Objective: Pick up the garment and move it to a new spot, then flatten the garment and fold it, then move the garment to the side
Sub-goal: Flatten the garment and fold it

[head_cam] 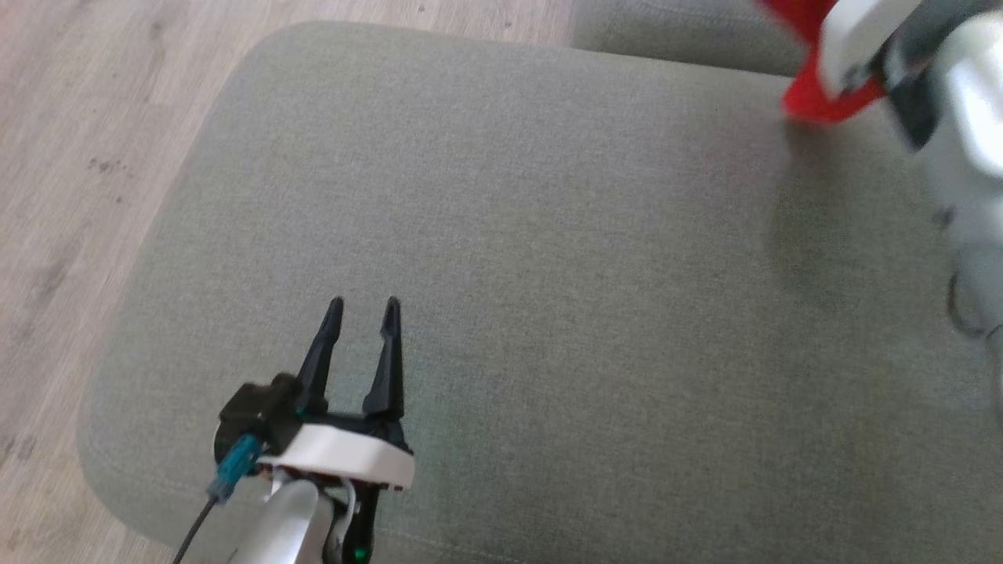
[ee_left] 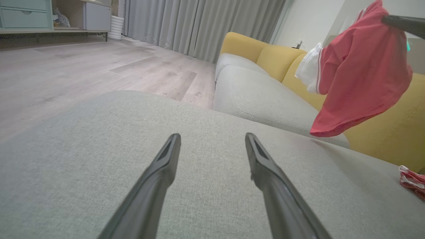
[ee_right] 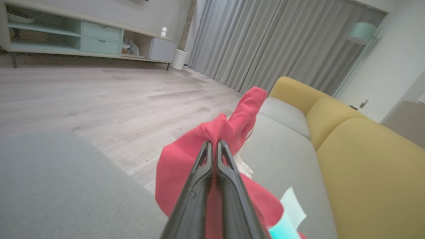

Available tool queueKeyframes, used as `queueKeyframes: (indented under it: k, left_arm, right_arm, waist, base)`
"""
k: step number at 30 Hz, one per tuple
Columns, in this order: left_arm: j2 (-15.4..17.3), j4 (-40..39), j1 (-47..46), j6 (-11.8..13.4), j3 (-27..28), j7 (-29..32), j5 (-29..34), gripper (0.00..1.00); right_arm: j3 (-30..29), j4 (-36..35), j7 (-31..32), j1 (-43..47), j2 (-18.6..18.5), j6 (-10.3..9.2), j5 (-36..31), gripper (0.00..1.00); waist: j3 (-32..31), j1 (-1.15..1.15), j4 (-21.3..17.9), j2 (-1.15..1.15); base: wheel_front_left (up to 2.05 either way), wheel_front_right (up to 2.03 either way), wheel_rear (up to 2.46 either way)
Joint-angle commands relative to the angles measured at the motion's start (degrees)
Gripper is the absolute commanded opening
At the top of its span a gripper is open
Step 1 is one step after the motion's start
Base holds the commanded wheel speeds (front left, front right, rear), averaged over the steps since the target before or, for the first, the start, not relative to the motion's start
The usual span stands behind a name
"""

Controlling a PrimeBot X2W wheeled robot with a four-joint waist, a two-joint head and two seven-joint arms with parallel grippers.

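The garment point(ee_left: 358, 73) is red with white trim and hangs in the air over the grey sofa seat point(head_cam: 509, 258). My right gripper point(ee_right: 214, 144) is shut on a bunched fold of the garment point(ee_right: 186, 156). In the head view the garment point(head_cam: 815, 98) shows at the top right, under my right arm. My left gripper point(head_cam: 362, 307) hovers low over the front left of the seat, open, with nothing between its fingers point(ee_left: 166, 166).
Another red and white piece of cloth point(ee_left: 413, 181) lies on the seat by the yellow backrest point(ee_left: 391, 132). A second grey seat cushion point(ee_left: 262, 99) adjoins at the far side. Wooden floor point(head_cam: 78, 157) lies left of the sofa.
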Motion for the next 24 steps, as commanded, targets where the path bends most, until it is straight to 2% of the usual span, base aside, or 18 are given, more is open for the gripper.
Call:
queueKeyframes:
  k: [1,5,10,14,15,16,17,18,20,22,24]
  left_arm:
    - [0.2,-1.5,-0.6,-0.1,2.4,-0.5,0.7,1.0]
    - [0.2,-1.7,0.5,-0.2,3.3,-0.5,1.2,1.0]
    - [0.3,-1.7,0.9,-0.5,3.4,-0.5,1.8,1.0]
    - [0.3,-1.5,0.8,-0.6,3.2,-0.5,2.1,1.0]
    - [0.3,-1.5,0.8,-0.6,3.2,-0.5,2.1,1.0]
    - [0.3,-1.4,0.8,-0.6,3.2,-0.5,2.2,1.0]
    - [0.3,-1.4,0.9,-0.6,3.2,-0.5,2.2,1.0]
    - [0.3,-1.3,0.9,-0.6,3.1,-0.5,2.2,1.0]
    - [0.2,-1.2,0.9,-0.7,3.0,-0.5,2.2,1.0]
    - [0.2,-1.2,1.0,-0.6,3.0,-0.5,2.2,1.0]
    - [0.3,-1.4,1.1,-0.6,3.2,-0.5,2.2,1.0]
  right_arm:
    - [1.7,-1.4,-0.9,1.3,1.5,0.37,0.8,0.0]
    - [10.2,-2.5,-2.3,8.5,3.8,0.37,3.2,0.0]
    - [22.1,-7.4,-2.7,18.4,7.0,0.37,7.5,0.0]
    - [30.4,-12.3,-0.9,24.0,7.6,0.37,11.0,0.0]
    - [30.4,-12.3,-0.9,24.0,7.6,0.37,11.0,0.0]
    - [32.0,-13.5,-0.4,24.9,7.4,0.37,11.7,0.04]
    - [33.4,-14.7,0.1,25.8,7.0,0.37,12.4,0.88]
    - [34.4,-15.8,0.6,26.5,6.5,0.37,13.3,1.0]
    - [34.8,-18.1,0.7,27.5,5.4,0.37,14.8,1.0]
    - [32.7,-19.8,-0.2,27.8,4.1,0.37,15.4,1.0]
    - [26.1,-21.7,-2.3,29.0,3.0,0.37,15.3,1.0]
  waist:
    - [-0.3,0.0,-0.2,0.0]
    - [-1.1,0.0,-1.4,0.0]
    - [-1.8,0.0,-3.3,0.0]
    - [-2.3,0.0,-4.8,0.0]
    - [-2.3,0.0,-4.8,0.0]
    - [-2.5,0.0,-5.0,0.0]
    - [-2.6,0.0,-5.3,0.0]
    - [-2.7,0.0,-5.5,0.0]
    - [-2.8,0.0,-5.9,0.0]
    - [-2.9,0.0,-6.3,0.0]
    - [-3.0,0.0,-6.9,0.0]
  base:
    - [0.0,0.0,0.0]
    - [0.0,0.0,0.0]
    - [0.0,0.0,0.0]
    - [0.0,0.0,0.0]
    - [0.0,0.0,0.0]
    - [0.0,0.0,0.0]
    - [0.0,0.0,0.0]
    - [0.0,0.0,0.0]
    - [0.0,0.0,0.0]
    - [0.0,0.0,0.0]
    - [0.0,0.0,0.0]
